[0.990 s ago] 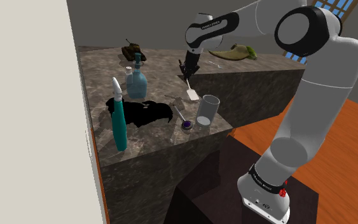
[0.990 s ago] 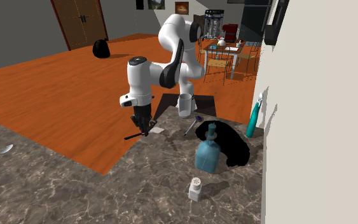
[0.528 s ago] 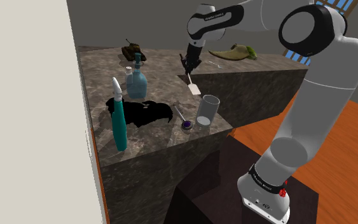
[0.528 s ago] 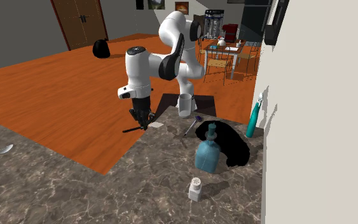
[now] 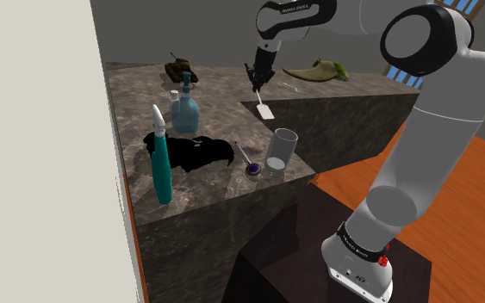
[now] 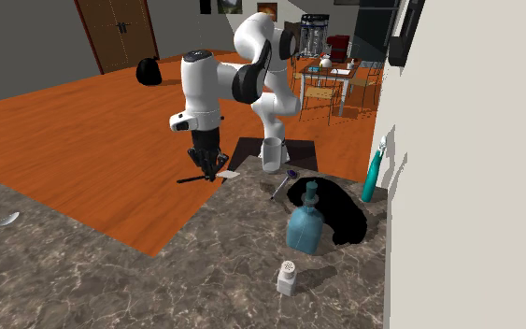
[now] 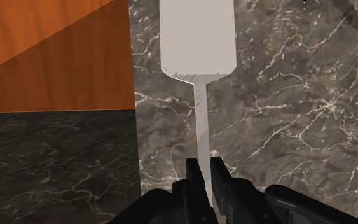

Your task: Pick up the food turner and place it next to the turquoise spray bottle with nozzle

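Jaws clamp the white food turner (image 5: 266, 111) above the marble counter (image 5: 214, 90), where a clear glass (image 5: 280, 148) stands upright.

We see a counter (image 6: 111, 271) of dark polished stone, veined white like marble, across the second exterior view's lower left. Above it, at upper left, lies a floor (image 6: 83, 121) of orange wood with a fine grain. The food turner (image 7: 198, 38) looks plain pale grey, smooth and matt. The gripper (image 7: 205, 164) is matt black and the arm (image 5: 438, 112) glossy white. At the shoulder view's centre the cup (image 5: 280, 148) is clear like glass.
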Action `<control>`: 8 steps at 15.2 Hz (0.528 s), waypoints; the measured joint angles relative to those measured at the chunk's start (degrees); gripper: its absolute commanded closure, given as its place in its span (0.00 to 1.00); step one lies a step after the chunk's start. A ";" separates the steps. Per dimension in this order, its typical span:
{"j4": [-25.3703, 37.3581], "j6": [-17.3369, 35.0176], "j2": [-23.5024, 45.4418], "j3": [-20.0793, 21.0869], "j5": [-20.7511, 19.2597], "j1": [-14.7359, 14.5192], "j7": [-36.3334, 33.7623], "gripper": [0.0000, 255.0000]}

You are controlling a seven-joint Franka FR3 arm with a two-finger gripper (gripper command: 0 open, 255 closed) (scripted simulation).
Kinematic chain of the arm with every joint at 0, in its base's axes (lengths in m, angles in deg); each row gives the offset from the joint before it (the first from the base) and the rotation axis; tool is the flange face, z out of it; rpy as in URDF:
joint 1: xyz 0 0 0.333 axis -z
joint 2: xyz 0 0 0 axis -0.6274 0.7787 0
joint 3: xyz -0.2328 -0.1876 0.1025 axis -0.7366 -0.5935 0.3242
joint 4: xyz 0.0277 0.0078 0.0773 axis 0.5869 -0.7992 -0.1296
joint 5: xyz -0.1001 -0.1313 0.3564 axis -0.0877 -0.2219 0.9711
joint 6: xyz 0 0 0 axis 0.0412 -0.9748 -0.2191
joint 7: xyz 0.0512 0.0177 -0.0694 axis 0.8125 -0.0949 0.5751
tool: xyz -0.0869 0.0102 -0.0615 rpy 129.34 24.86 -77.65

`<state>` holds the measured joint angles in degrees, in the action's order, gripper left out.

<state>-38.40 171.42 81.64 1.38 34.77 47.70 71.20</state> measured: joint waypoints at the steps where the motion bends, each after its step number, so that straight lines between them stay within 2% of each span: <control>1: 0.39 -0.58 -0.18 0.00 -0.03 -0.01 -0.04 1.00; 8: 5.34 -5.94 -0.60 -0.03 -0.10 0.00 -0.10 1.00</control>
<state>-33.06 165.48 81.04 1.35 34.67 47.70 71.10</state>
